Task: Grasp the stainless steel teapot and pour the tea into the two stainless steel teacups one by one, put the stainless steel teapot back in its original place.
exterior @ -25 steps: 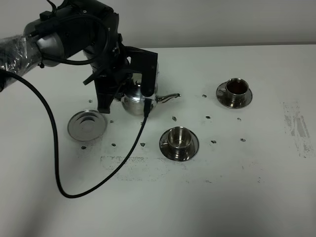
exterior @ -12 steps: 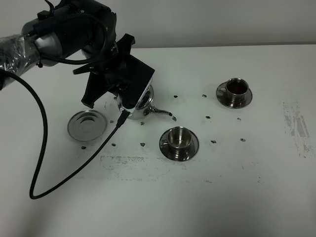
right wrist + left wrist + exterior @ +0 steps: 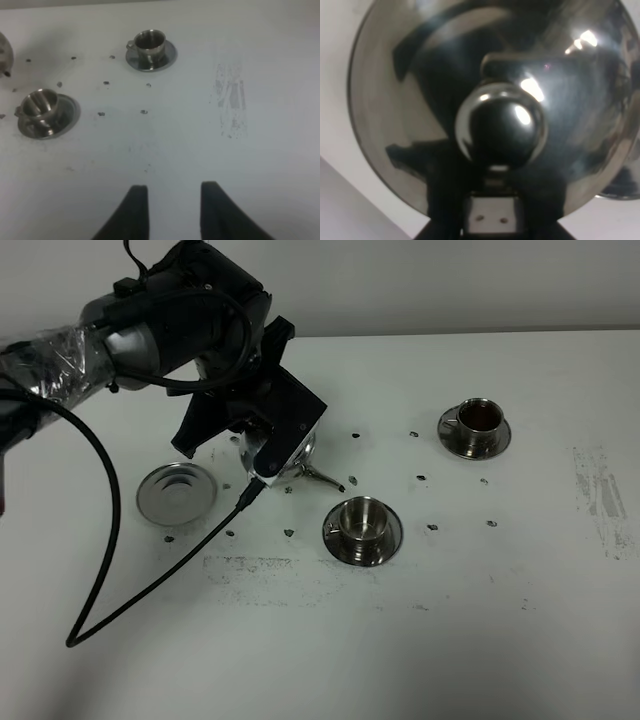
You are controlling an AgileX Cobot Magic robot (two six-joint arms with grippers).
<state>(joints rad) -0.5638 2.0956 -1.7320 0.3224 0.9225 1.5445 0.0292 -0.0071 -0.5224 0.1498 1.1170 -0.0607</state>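
Steel gleams as the stainless steel teapot (image 3: pixel 303 453) hangs tilted over the white table (image 3: pixel 470 640), left of centre in the high view, with its spout (image 3: pixel 328 478) dipping toward 4 o'clock. The left gripper (image 3: pixel 272 432) is clamped on the pot from above, and its black body covers the handle. In the left wrist view the domed lid and its round lid knob (image 3: pixel 500 126) fill nearly the whole picture. Between 4 and 5 o'clock from the pot stands the near teacup (image 3: pixel 362 518) on its saucer (image 3: pixel 340 543), showing bright steel inside; the spout's tip stops just short of its rim. At 3 o'clock, well apart, the far teacup (image 3: pixel 479 417) sits on its own saucer with dark liquid in it. At 8 o'clock from the pot lies the coaster (image 3: pixel 177 493), flat and bare. A black cable (image 3: pixel 110 570) loops from the arm across the table, and dark specks dot the surface between the pieces. The right gripper (image 3: pixel 172 207) hangs over open table with its jaws a little apart, gripping nothing; both cups lie ahead of it.
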